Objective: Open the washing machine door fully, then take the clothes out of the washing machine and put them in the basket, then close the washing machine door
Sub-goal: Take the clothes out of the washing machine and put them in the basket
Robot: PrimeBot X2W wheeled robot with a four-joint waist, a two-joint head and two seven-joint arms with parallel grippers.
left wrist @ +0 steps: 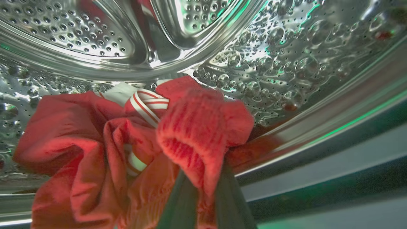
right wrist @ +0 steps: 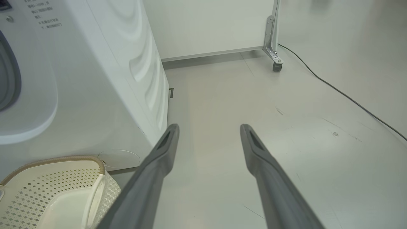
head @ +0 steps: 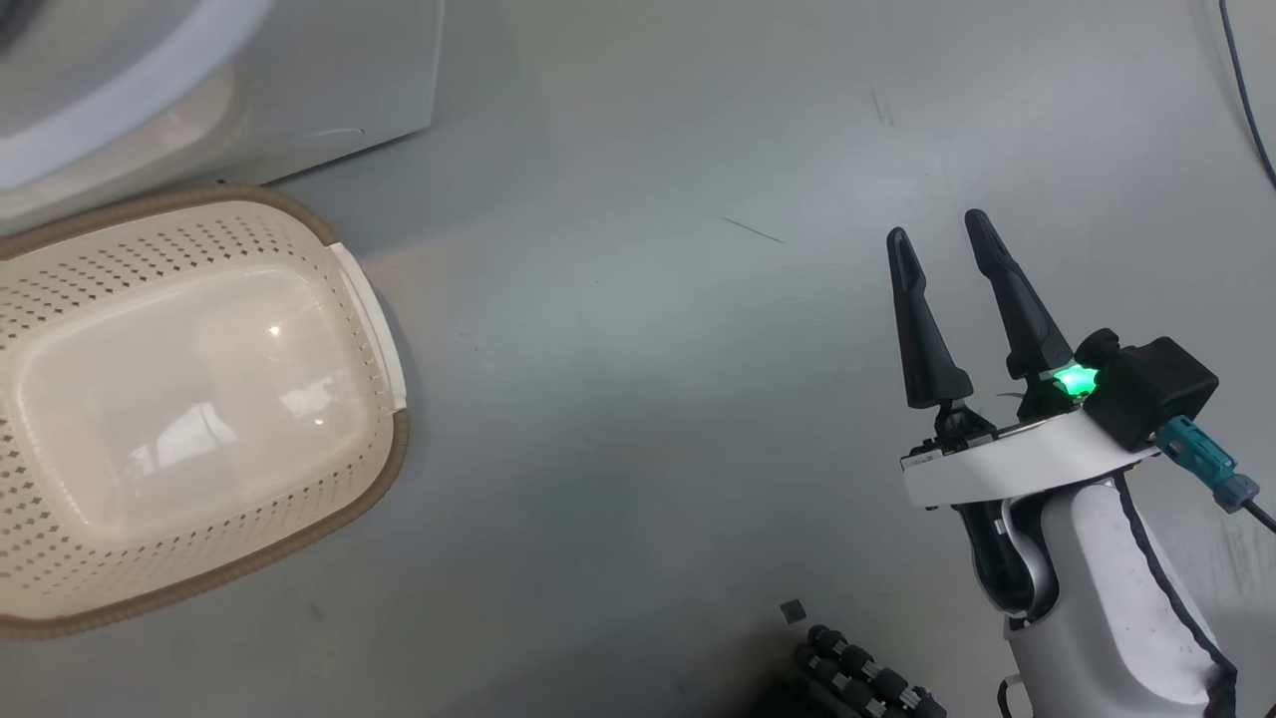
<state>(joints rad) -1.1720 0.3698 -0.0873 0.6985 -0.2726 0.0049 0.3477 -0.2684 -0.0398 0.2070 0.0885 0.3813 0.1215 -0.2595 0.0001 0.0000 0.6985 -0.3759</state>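
Clothes (left wrist: pixel 95 143) sit low in drum (left wrist: pixel 286 63): a red bundle with a white-striped band. Left gripper (left wrist: pixel 203 190): jaws pinched tight on a red ribbed fold at the pile's near edge. Right gripper (head: pixel 939 227): jaws wide, holding nothing, over bare floor (head: pixel 648 399). Basket (head: pixel 394 459) is on the floor just beside washer (head: pixel 329 80), no garment in it yet.

Step looks like the pull-out. I'd draw back slowly and slightly up so trailing fabric clears the drum lip. Check the rest of the bundle either comes along or drops back inside, not on the floor.

Writing: small print (right wrist: pixel 44 19) on the washer front is too small to read. No brand legible.
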